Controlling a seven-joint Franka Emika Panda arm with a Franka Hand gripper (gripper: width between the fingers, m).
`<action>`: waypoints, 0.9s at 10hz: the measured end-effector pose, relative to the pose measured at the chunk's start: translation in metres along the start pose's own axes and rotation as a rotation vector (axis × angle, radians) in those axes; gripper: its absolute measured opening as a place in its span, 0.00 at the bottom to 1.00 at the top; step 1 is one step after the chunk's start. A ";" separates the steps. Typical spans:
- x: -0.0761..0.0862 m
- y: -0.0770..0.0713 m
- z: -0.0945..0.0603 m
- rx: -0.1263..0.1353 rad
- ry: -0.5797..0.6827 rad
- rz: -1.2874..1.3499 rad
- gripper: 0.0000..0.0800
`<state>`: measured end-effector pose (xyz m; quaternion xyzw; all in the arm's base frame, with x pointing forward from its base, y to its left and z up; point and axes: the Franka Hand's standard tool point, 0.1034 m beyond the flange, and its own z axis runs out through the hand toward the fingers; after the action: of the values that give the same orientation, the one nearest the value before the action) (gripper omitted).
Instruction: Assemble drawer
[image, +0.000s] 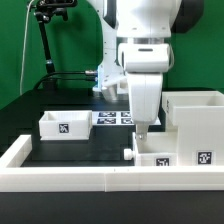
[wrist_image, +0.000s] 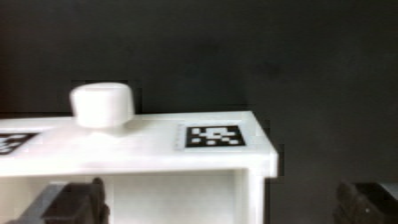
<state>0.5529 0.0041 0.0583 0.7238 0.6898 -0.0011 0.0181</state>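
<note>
My claw (image: 141, 133) hangs just above the near tray (image: 165, 158), fingers (wrist_image: 68, 203) spread wide apart, nothing held. The tray sits on the surface (image: 30, 108), knob (wrist_image: 102, 105) toward the exterior view's left, housing (image: 195, 115) close behind. Judgement: a straight drop straddles the side wall next to the knobbed one.

In the exterior view, the drawer housing (image: 196, 120) ran off the right edge and the arm (image: 140, 40) off the top. The arm hid part of the marker board (image: 112, 118). The wrist view was blurred. There the knobbed tray (wrist_image: 134, 160) was cropped, and the gripper (wrist_image: 222, 205) showed only as dark fingers (wrist_image: 68, 203) with the bases cut off.
</note>
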 end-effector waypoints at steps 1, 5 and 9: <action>-0.006 0.002 -0.009 -0.005 -0.004 -0.005 0.81; -0.063 0.006 -0.023 -0.001 -0.025 -0.038 0.81; -0.078 0.005 -0.021 0.001 0.024 -0.055 0.81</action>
<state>0.5537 -0.0737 0.0819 0.7045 0.7096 0.0070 0.0096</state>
